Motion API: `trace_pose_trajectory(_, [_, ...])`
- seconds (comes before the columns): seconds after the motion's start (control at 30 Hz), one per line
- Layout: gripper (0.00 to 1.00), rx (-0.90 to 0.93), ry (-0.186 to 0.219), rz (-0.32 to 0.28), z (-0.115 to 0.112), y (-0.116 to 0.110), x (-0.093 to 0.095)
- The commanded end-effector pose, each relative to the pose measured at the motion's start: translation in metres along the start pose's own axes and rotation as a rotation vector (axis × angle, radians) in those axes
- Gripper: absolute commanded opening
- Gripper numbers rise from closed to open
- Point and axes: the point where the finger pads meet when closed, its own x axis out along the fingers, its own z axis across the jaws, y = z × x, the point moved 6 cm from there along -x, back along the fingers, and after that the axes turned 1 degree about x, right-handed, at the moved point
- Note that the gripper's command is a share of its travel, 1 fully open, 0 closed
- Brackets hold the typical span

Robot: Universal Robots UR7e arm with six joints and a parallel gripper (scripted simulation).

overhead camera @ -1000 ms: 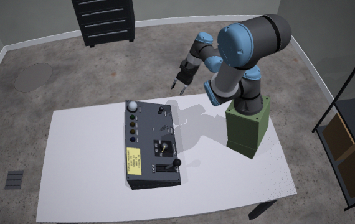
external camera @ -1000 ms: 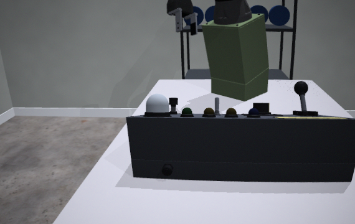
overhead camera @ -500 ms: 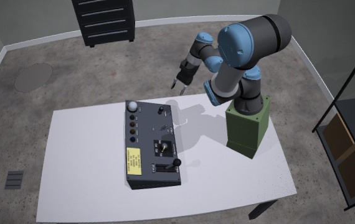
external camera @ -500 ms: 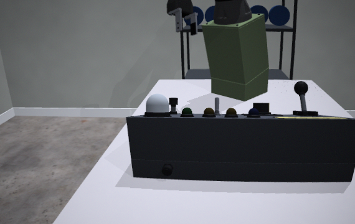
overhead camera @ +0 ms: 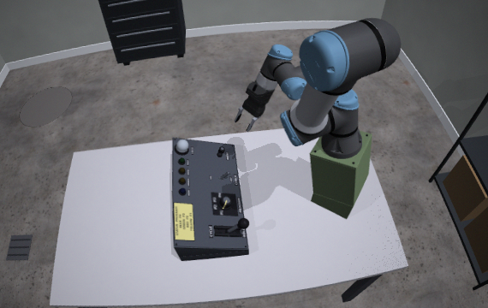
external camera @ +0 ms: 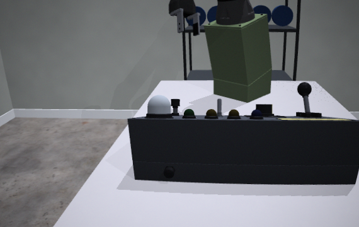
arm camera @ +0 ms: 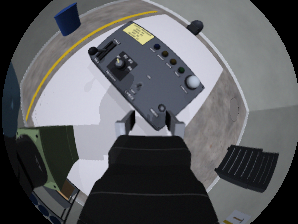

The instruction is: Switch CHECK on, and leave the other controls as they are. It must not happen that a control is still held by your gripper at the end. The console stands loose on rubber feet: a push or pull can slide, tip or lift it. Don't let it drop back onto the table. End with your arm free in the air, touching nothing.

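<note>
The dark console [overhead camera: 201, 180] [external camera: 245, 148] [arm camera: 143, 63] stands on the white table [overhead camera: 120, 257]. On its top are a white dome [overhead camera: 181, 146] [external camera: 159, 104] [arm camera: 192, 83], a small black knob [overhead camera: 221, 151] [external camera: 175, 104], a row of coloured lamps [overhead camera: 181, 176], a small metal toggle [overhead camera: 225, 175] [external camera: 219, 107] standing upright, a rotary selector [overhead camera: 225, 203] and a ball-topped lever [overhead camera: 242, 223] [external camera: 304, 89]. The labels are too small to read. My gripper [overhead camera: 244, 121] [external camera: 187, 28] [arm camera: 150, 116] is open and empty. It hangs high above the table just beyond the console's dome end.
The arm's green pedestal [overhead camera: 340, 175] [external camera: 239, 60] stands on the table to the right of the console. A yellow label [overhead camera: 183, 221] is on the console top. A shelf rack [overhead camera: 484, 171] stands at the right and a black drawer cabinet [overhead camera: 145, 27] at the back wall.
</note>
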Motion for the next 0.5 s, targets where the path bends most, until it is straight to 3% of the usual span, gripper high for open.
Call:
trace_pose_trajectory(0.0, [1.0, 0.039, 0.001, -0.001, 0.0013, 0.0008, 0.0006])
trace_pose_trajectory(0.47, [1.0, 0.186, 0.007, -0.005, 0.0052, 0.0036, 0.0033])
